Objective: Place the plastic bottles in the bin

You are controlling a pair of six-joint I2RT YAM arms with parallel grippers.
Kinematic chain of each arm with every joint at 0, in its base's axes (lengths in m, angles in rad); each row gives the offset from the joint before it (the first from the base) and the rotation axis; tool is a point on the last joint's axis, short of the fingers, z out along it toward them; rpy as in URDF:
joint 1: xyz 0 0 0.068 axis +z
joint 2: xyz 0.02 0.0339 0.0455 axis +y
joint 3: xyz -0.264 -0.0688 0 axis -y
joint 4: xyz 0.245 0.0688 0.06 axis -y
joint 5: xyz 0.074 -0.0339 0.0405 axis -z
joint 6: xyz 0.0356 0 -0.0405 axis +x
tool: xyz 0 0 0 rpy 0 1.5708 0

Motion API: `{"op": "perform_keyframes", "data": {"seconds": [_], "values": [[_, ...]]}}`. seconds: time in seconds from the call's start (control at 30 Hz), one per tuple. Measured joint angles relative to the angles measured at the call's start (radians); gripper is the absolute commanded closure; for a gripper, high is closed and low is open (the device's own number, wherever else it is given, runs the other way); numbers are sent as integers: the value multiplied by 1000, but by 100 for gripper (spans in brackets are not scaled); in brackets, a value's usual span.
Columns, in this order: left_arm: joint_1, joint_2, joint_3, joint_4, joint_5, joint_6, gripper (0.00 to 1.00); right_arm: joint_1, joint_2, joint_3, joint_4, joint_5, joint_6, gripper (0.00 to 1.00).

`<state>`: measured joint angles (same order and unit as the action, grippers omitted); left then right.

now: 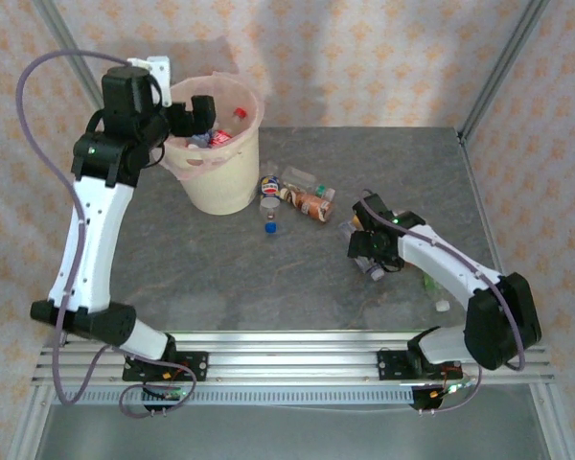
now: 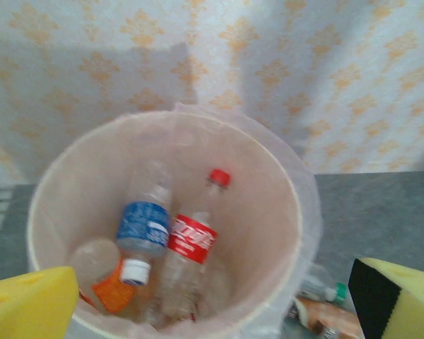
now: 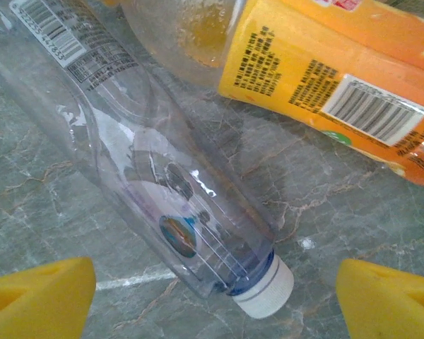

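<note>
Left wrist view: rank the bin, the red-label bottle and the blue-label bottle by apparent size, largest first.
1. bin
2. red-label bottle
3. blue-label bottle, looks slightly shorter; its base is blurred, so this gap is unsure.

Clear bottle glossy thin plastic, cap ribbed matt white; table smooth grey veined stone look, faint sheen; bin smooth cream plastic; bag thin crinkled pink film; pads matt yellow foam; rails brushed metal

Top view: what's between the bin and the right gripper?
Between bin and right gripper: a cluster of bottles lying on the table, plus a blue-capped item beside it. Seen in the top view.
</note>
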<state>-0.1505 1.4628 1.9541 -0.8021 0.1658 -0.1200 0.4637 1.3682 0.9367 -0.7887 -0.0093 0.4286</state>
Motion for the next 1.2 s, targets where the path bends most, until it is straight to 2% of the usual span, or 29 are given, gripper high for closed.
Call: {"op": "perform_keyframes", "data": {"seconds": [0.17, 0.37, 0.53, 0.73, 0.97, 1.1, 1.2], "values": [[0, -118, -192, 93, 95, -118, 0, 0, 50, 0, 25, -14, -27, 15], [0, -215, -336, 142, 119, -198, 0, 0, 93, -4, 52, -39, -51, 17], [0, -293, -417, 157, 118, -240, 0, 0, 111, -19, 77, -87, -78, 29], [0, -324, -446, 186, 119, -273, 0, 13, 166, -21, 109, -168, -98, 29], [0, -325, -476, 208, 119, -295, 0, 57, 230, -20, 125, -175, -101, 28], [0, -325, -482, 209, 119, -301, 0, 74, 274, -11, 124, -163, -101, 34], [0, -325, -483, 209, 118, -302, 0, 85, 282, 1, 119, -153, -101, 44]]}}
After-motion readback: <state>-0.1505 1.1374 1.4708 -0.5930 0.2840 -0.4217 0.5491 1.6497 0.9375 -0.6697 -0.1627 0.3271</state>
